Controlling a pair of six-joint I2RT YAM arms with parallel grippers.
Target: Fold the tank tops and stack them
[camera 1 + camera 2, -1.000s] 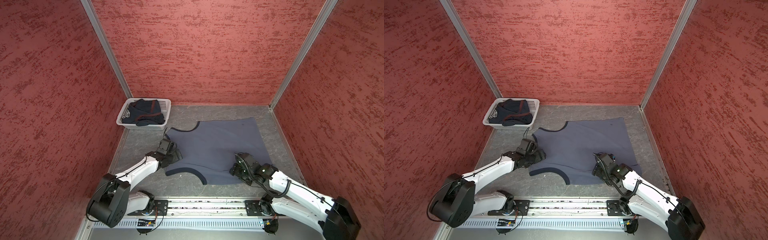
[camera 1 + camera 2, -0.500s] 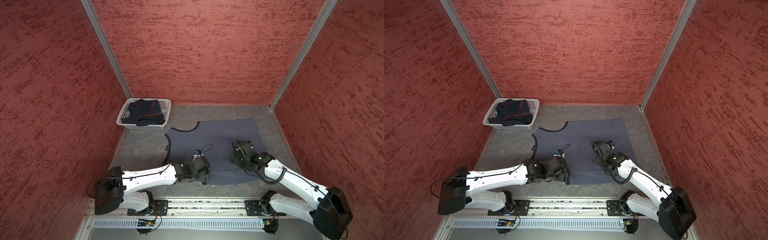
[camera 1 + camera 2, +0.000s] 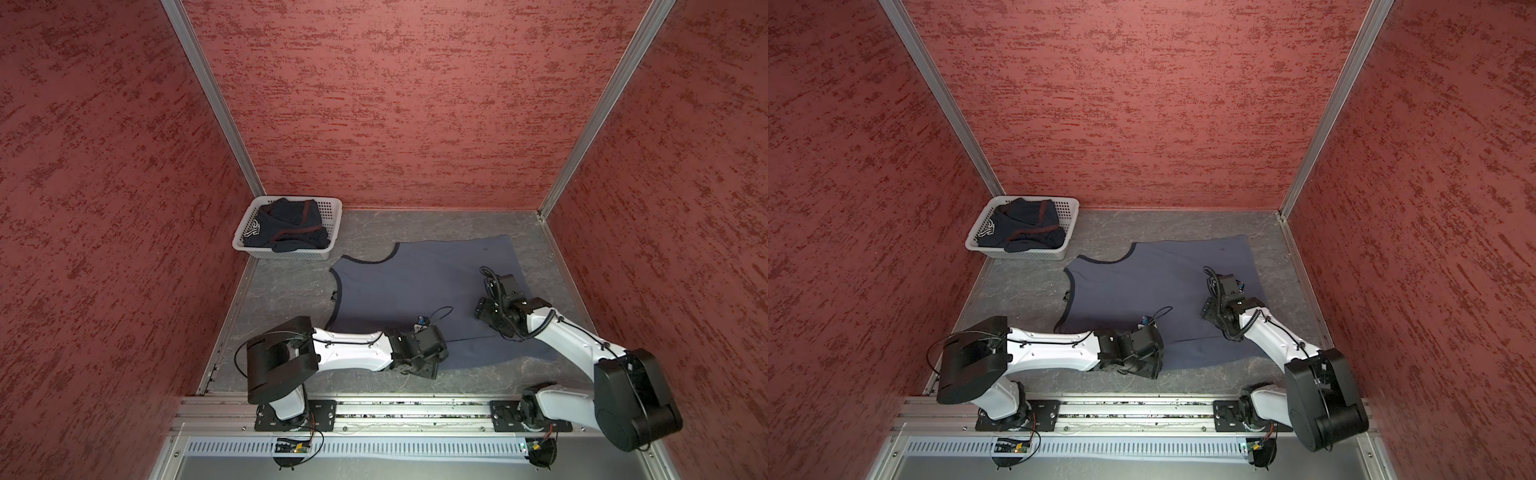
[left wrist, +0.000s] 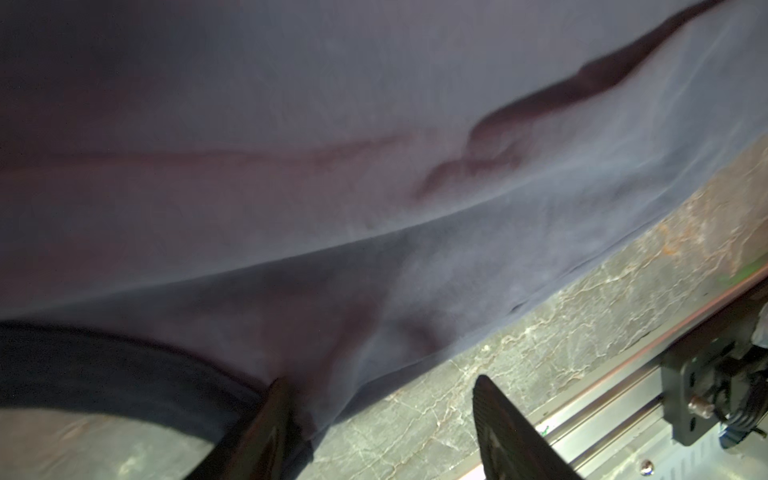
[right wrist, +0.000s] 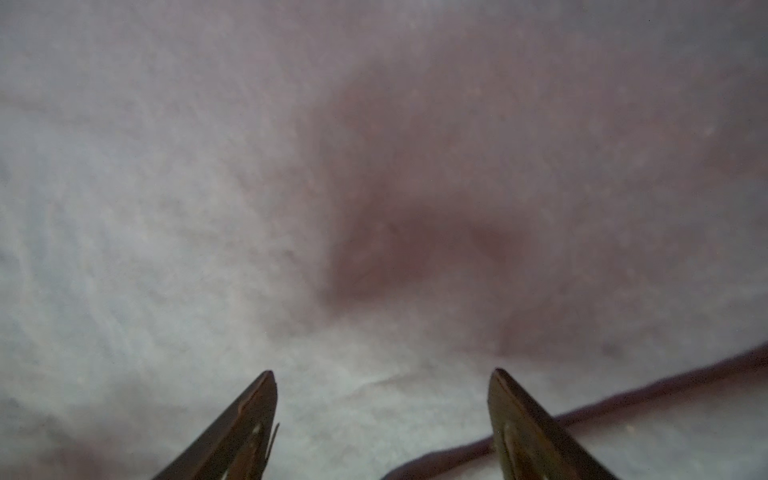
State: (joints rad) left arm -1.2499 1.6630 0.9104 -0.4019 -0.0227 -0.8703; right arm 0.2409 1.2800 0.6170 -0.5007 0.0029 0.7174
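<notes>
A: What is seen nearest the rail?

B: The left gripper [image 4: 378, 380] is set low at the near edge of the slate-blue tank top [image 3: 415, 282]. Its jaws are held apart. One finger [image 4: 266, 415] is laid against the cloth beside the navy trim [image 4: 83, 374], and the other is seen over the bare table [image 4: 395, 436]. Nothing is pinched yet.

A: What has been altered in the last second?

B: That arm has been swung from the top's left side, by the armhole, round to the near edge. Its jaws have been drawn in, though not pressed together. The right gripper [image 5: 382, 372] has been carried off the near hem and further in over the cloth. Its jaws are kept spread, with nothing between them.

A: And the cloth itself?

B: It is laid flat in the middle of the table. A thin dark line [image 3: 473, 340], perhaps a crease, is noted close to the near edge. The near strap is hidden by the left arm, so whether it has been folded cannot be told.

A: Further back?

B: The navy tank top [image 3: 286, 224] is left crumpled in the white basket [image 3: 286, 251], at the far left corner.

A: What is meant for the task?

B: A grasp on the near edge is judged to be under way, so a first fold is being prepared. Nothing is stacked yet.
</notes>
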